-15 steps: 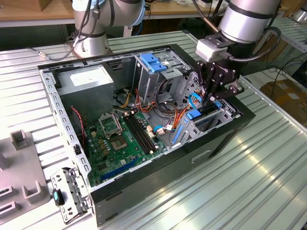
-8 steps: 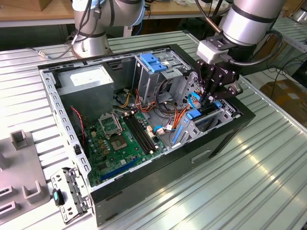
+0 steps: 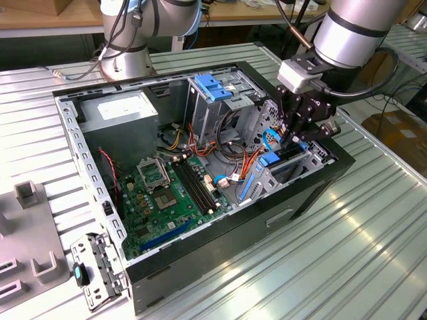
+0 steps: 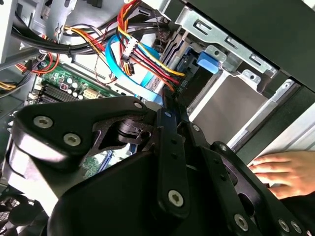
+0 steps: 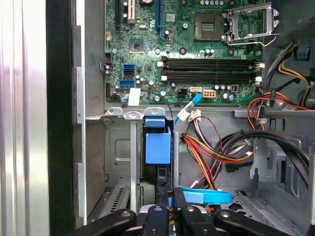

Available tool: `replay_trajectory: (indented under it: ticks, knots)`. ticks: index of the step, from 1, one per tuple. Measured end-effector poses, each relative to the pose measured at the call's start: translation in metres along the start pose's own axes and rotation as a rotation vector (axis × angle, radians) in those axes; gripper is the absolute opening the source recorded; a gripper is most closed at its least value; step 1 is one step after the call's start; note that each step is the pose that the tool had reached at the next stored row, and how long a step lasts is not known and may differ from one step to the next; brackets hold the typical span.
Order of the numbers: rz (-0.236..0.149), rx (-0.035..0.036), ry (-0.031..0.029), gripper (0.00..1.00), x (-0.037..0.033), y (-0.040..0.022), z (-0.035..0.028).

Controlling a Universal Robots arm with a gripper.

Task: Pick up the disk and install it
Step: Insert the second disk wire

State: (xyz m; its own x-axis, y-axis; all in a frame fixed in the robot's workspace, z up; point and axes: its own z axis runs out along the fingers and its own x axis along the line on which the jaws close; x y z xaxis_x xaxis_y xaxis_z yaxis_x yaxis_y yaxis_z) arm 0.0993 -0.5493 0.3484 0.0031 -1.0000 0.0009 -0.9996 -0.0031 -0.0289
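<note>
While the gripper [image 3: 294, 141] hangs over the bay, jaws closed on the disk [image 5: 158, 145], its long axis points down into the slot.

Probably a lab: slatted aluminium workbench [image 3: 373, 227], robot arm [image 3: 353, 30].

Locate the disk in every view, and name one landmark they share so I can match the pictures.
Exterior view: the disk stands on edge in the drive bay at the case's end toward the exterior view's right, just under the gripper.
First wrist view: it is seen edge-on, its blue tab uppermost in the bay.
Second wrist view: its blue tab is beside the metal bay wall.
Shared landmark: the green motherboard.
</note>
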Motion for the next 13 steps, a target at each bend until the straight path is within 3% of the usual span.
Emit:
replay_trajectory:
  ticks: [6,8,10,13]
  knots:
    - [0.006,0.0001,-0.0102,0.16,0.0026,0.0000,0.0030]
    - [0.006,0.0000,-0.0110,0.16,0.0028,0.0001,0.0066]
    - [0.006,0.0000,-0.0167,0.16,0.0039,0.0003,0.0097]
    - [0.006,0.0001,-0.0180,0.16,0.0040,0.0002,0.0101]
